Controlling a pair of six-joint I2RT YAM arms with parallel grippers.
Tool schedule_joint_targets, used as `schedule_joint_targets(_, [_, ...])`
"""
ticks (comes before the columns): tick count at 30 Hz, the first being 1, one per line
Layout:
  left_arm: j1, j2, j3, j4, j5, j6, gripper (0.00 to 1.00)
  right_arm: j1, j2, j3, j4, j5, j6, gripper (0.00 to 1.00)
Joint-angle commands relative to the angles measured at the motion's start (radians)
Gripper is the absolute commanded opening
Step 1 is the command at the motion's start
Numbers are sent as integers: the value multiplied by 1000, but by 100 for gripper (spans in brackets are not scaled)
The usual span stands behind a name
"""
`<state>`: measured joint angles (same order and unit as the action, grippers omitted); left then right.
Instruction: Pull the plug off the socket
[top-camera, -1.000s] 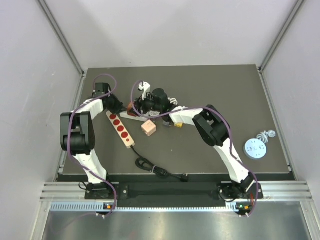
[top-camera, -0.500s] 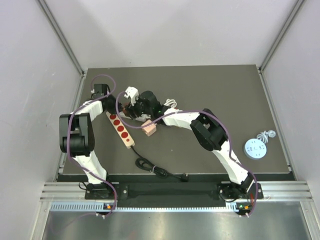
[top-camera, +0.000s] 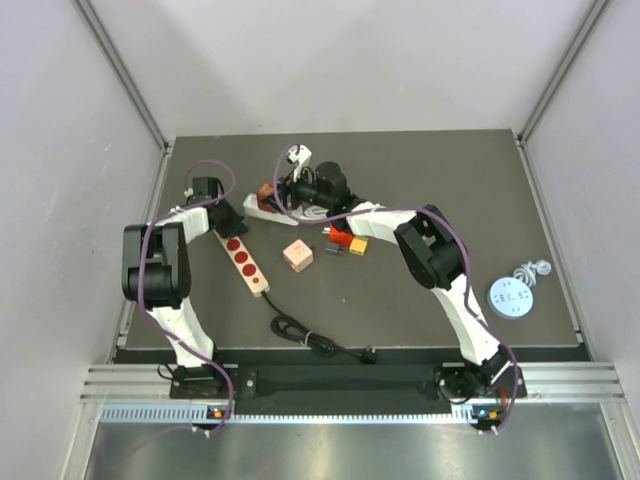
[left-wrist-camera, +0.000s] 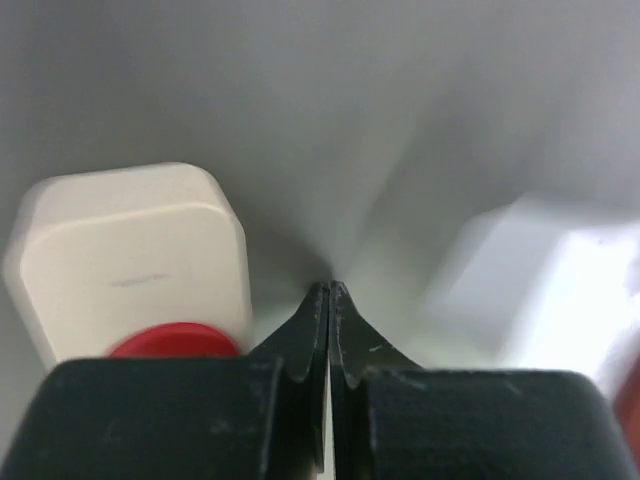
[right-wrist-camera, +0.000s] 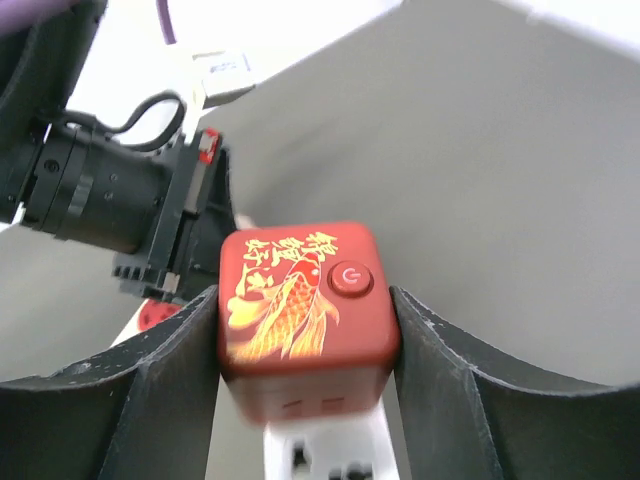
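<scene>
A red cube plug (right-wrist-camera: 290, 265) with a gold fish print and a power button sits in a white socket strip (right-wrist-camera: 330, 455). My right gripper (right-wrist-camera: 303, 305) is shut on the cube, one finger on each side. In the top view the cube (top-camera: 265, 190) and white strip (top-camera: 254, 208) lie at the back left of the mat, with the right gripper (top-camera: 272, 194) over them. My left gripper (left-wrist-camera: 330, 291) is shut and empty, its tips down beside the end of a beige strip (left-wrist-camera: 130, 255) with red sockets. In the top view the left gripper (top-camera: 228, 218) is at that strip's (top-camera: 247, 262) far end.
A pink cube (top-camera: 297, 256) and small orange and yellow blocks (top-camera: 346, 242) lie mid-mat. A black cable (top-camera: 312, 339) runs along the front. A blue disc (top-camera: 511, 297) and a coiled white cord (top-camera: 531, 270) sit at the right. Grey walls enclose the mat.
My right gripper swung left, then back and farther away, and the white strip moved toward the back with it. The left gripper shifted slightly.
</scene>
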<state>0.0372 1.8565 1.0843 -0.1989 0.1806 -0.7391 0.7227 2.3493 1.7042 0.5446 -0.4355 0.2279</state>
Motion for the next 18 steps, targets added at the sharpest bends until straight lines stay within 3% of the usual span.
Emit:
schedule_joint_targets(1, [0,60,-54,-224,-107,70,0,33,-120,69,184,29,-89,0])
schedule_joint_targets(8, [6,-23,19,-246,-81,96,0,57,-113,52,111,49,-191,0])
schedule_joint_targets(12, [35,-95,34,-220,12,99,1,50,-120,28,94,61,-219,0])
schedule_joint_targets(18, [108,-160,-29,-159,138,98,43,40,-127,31,71,66,-208,0])
